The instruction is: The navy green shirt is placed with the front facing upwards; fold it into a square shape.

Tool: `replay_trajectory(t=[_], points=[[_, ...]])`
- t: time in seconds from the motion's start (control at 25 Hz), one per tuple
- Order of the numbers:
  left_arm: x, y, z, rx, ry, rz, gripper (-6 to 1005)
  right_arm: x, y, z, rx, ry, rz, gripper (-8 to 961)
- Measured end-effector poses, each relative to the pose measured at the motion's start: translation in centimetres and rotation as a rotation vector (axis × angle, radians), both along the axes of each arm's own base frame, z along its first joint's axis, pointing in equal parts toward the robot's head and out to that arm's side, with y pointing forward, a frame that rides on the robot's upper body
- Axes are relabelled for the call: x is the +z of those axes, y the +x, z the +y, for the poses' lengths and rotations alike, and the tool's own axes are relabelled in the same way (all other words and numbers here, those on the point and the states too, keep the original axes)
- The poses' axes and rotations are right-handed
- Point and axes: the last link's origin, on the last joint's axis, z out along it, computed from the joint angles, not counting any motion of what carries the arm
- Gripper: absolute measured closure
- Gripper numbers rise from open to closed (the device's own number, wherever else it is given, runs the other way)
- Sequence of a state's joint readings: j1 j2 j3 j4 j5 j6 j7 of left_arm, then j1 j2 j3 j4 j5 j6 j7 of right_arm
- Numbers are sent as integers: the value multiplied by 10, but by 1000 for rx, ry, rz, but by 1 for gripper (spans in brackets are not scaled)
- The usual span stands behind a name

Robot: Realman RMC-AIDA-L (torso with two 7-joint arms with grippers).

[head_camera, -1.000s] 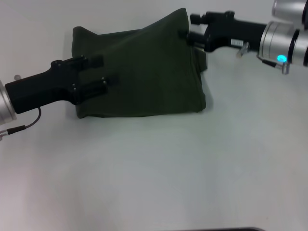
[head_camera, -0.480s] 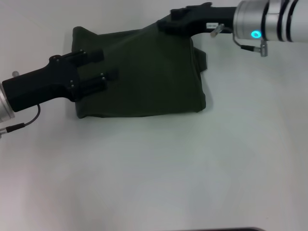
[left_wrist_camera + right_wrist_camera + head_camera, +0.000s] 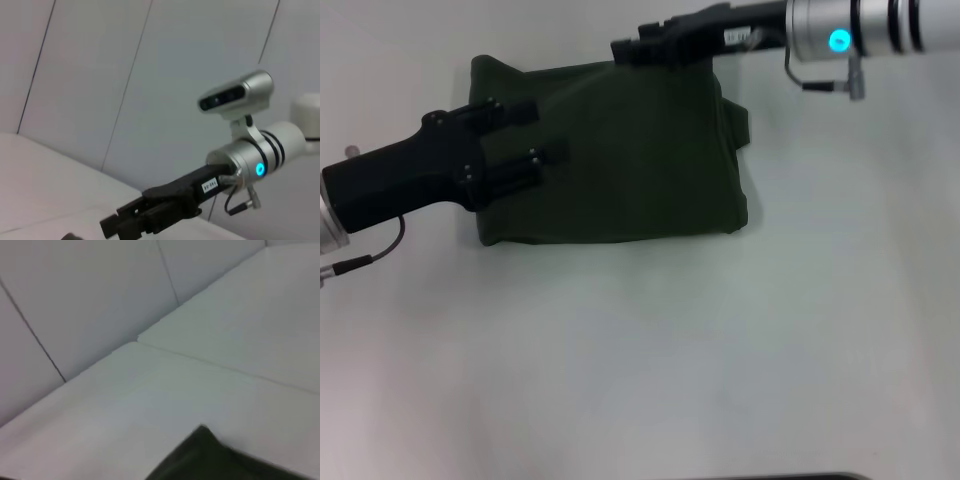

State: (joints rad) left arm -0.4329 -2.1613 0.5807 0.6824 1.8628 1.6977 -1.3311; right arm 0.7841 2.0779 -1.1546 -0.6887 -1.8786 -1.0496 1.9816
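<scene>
The olive-green T-shirt (image 3: 620,150) lay folded into a rough rectangle on the far-left part of the white desk (image 3: 720,350), front hidden, no lettering showing. Left tool (image 3: 525,145) was over the shirt's left side w/ fingers apart, one above the other; whether it touched the cloth couldn't be confirmed. Right tool (image 3: 625,47) hung at the shirt's far edge near the middle; it wasn't closed on fabric, & the right wrist view showed only a dark corner of cloth against the desk.

Step in hand, by judgement: a late fold, the right tool moving above the still shirt. The shape wasn't square yet: the right side bulged w/ a loose layer & the far-left corner stuck out. Next move probably calls for tucking that right bulge in & evening the edges.

Plenty of open desk lay near & right of the shirt; room was tighter toward the far edge.
</scene>
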Motion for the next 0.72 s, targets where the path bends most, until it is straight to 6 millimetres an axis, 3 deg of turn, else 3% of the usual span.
replay_trajectory(t=[0.16,0.36,0.56,0.72], points=[[0,2,0,-8,-3,-6,292,19,-11,10,-155,-61,-39,419],[0,3,-1,-18,-12,-12,292,24,-4,23,-320,-101,-61,419],[1,8,-4,-43,-30,-26,292,37,-5,27,-432,-132,24,419],[1,10,-5,-58,-39,-32,292,29,7,24,-555,-152,122,419]])
